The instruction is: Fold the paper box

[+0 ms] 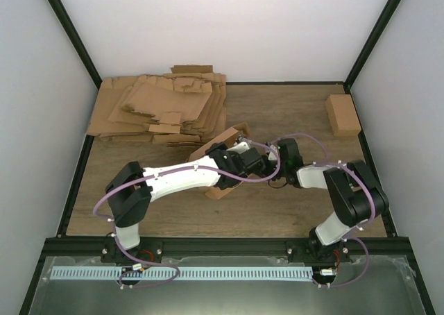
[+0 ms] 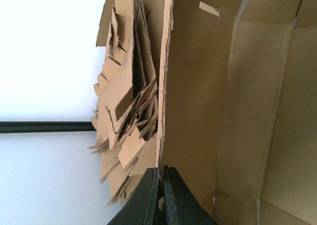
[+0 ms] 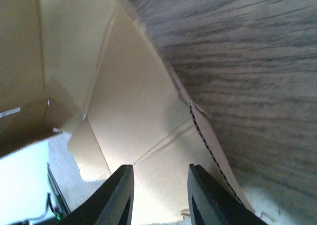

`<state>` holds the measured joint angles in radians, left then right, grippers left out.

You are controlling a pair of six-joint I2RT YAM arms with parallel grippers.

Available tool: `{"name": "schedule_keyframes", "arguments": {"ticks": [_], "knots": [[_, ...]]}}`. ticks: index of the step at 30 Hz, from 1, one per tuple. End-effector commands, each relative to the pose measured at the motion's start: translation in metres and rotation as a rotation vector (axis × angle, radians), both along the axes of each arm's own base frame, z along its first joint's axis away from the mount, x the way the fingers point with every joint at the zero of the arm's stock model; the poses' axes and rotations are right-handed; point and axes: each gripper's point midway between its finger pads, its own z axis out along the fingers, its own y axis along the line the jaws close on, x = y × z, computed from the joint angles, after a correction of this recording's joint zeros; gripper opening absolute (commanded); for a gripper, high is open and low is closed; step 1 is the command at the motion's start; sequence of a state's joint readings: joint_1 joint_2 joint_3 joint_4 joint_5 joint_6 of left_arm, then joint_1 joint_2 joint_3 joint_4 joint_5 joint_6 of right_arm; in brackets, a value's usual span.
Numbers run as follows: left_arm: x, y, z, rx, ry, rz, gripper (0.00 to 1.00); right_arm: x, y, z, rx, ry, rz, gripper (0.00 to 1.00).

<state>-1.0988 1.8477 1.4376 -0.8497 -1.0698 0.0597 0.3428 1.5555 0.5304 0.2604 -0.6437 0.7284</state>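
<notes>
The paper box (image 1: 208,148) is a partly raised brown cardboard piece in the middle of the table, half covered by both wrists. My left gripper (image 2: 160,169) is shut on the top edge of one upright wall of the paper box (image 2: 198,96), whose creased inner panels fill the right of that view. My right gripper (image 3: 161,168) hovers open over a pale inner panel of the paper box (image 3: 133,111), beside a serrated flap edge; nothing sits between its fingers. In the top view the right gripper (image 1: 269,164) meets the box from the right.
A thick heap of flat brown cardboard sheets (image 1: 159,110) lies at the back left, also behind the held wall (image 2: 124,101). A small closed carton (image 1: 343,114) stands at the back right. The wooden table (image 1: 291,114) is framed by black posts and white walls.
</notes>
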Motion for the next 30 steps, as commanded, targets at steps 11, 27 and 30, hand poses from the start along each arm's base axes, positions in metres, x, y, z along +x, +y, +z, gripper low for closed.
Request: {"name": "schedule_keyframes", "arguments": {"ticks": [11,27,30], "knots": [[-0.007,0.012,0.007,-0.135,0.009,0.002,0.04,0.059,-0.01,0.013,0.101,-0.05,-0.102,0.19],[-0.006,0.01,0.009,-0.146,0.013,0.002,0.04,0.041,-0.028,0.049,-0.008,-0.194,-0.102,0.28],[-0.007,0.01,0.01,-0.153,0.012,0.001,0.04,0.042,-0.026,0.064,-0.008,-0.248,-0.08,0.29]]}}
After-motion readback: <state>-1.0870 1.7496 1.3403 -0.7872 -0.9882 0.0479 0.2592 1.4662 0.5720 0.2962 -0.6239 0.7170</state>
